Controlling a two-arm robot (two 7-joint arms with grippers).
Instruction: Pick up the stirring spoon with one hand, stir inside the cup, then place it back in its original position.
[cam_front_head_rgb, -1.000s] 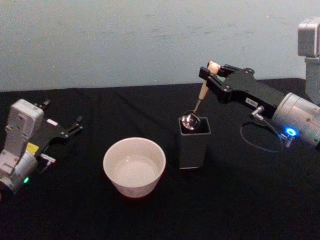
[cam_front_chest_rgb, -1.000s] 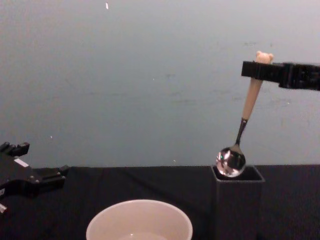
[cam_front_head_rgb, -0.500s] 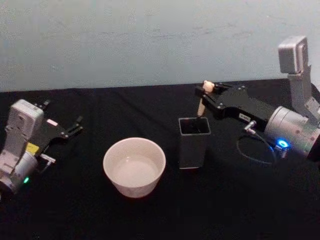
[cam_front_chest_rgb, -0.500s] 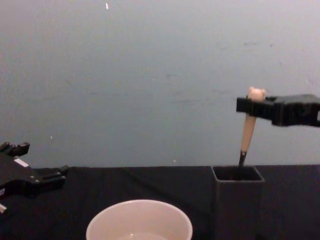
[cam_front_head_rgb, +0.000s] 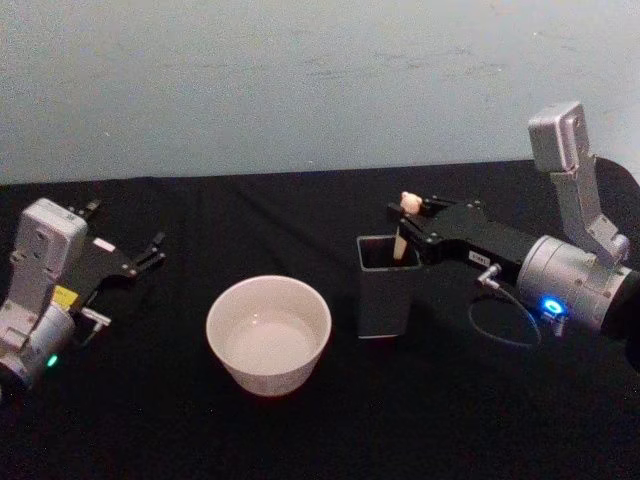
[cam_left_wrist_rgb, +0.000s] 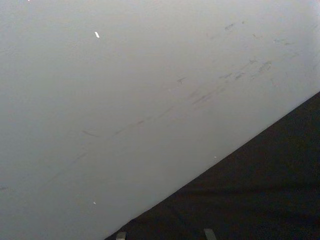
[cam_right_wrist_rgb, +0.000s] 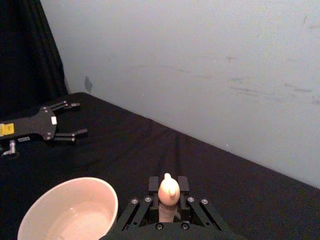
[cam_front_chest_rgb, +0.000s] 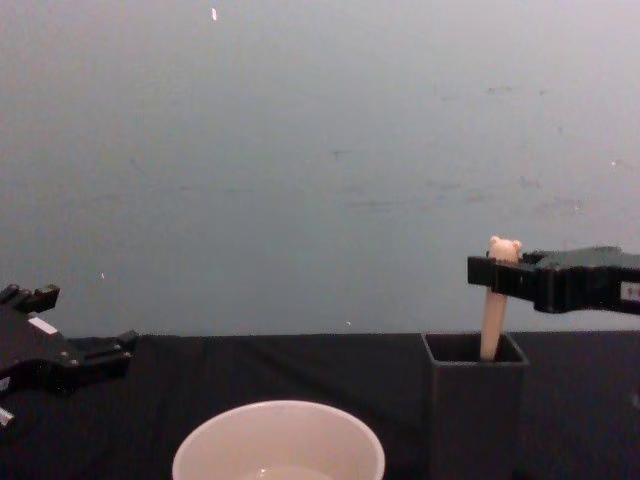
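Holding the stirring spoon (cam_front_chest_rgb: 494, 300) by its bear-topped handle, the right gripper (cam_front_chest_rgb: 497, 275) has it deep in the dark grey holder (cam_front_head_rgb: 386, 296) beside the cup (cam_front_head_rgb: 268, 333) — the putting-back step, I judge — so next it must open and lift away, while the left gripper (cam_front_head_rgb: 152, 252) rests open far left.

Bear-topped stirring spoon (cam_front_head_rgb: 403, 222) upright in dark holder (cam_front_head_rgb: 388, 288), cream cup (cam_front_head_rgb: 268, 334) beside

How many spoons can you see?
1. The stirring spoon stands in the dark holder beside the cup, with the right gripper shut on its handle. More could hide inside the holder.
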